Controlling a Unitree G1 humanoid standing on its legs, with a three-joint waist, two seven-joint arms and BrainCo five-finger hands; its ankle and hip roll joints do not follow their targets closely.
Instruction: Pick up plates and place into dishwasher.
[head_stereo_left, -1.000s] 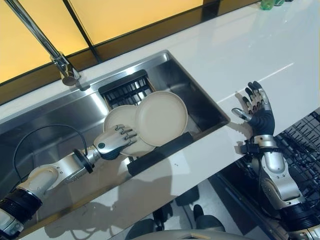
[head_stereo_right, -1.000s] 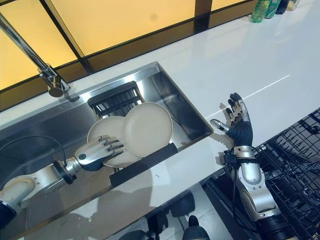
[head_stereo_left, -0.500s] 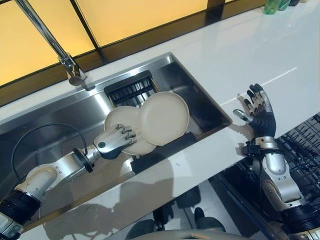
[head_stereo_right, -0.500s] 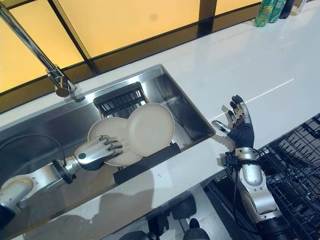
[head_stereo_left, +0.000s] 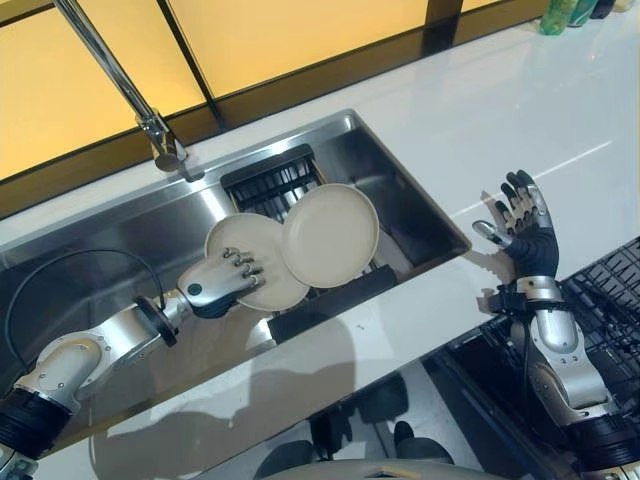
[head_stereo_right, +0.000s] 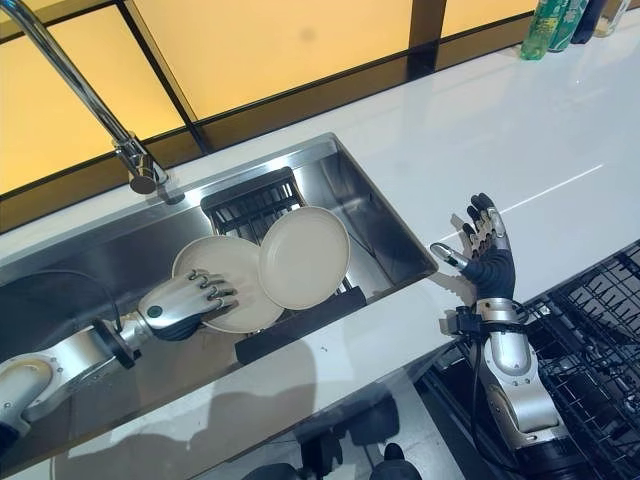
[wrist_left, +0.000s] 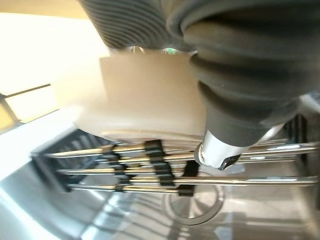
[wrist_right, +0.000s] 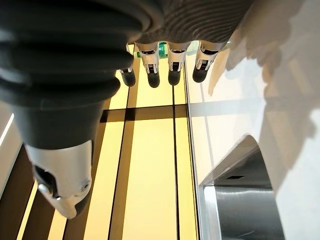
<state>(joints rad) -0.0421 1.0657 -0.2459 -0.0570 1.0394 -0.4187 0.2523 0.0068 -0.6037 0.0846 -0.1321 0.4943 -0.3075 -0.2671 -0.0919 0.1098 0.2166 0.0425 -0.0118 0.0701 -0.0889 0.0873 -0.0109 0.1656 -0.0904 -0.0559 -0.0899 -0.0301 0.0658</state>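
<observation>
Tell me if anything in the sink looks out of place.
Nothing stands out. Two plates lean overlapping on the rack in the sink, the left robot hand on the nearer one.

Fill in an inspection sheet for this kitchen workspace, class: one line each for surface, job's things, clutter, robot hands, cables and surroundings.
Surface: white countertop around a steel sink.
Job's things: two cream plates standing in a black rack in the sink; the left plate partly behind the right plate. Dishwasher rack open at the lower right.
Clutter: bottles at the counter's far right edge.
Robot hands: left robot hand with fingers curled onto the left plate's rim; right robot hand open, raised above the counter edge, holding nothing.
Cables: black cable looping from the left arm over the sink; thin cable along the right forearm.
Surroundings: tap behind the sink; amber panels in dark frames behind the counter.
</observation>
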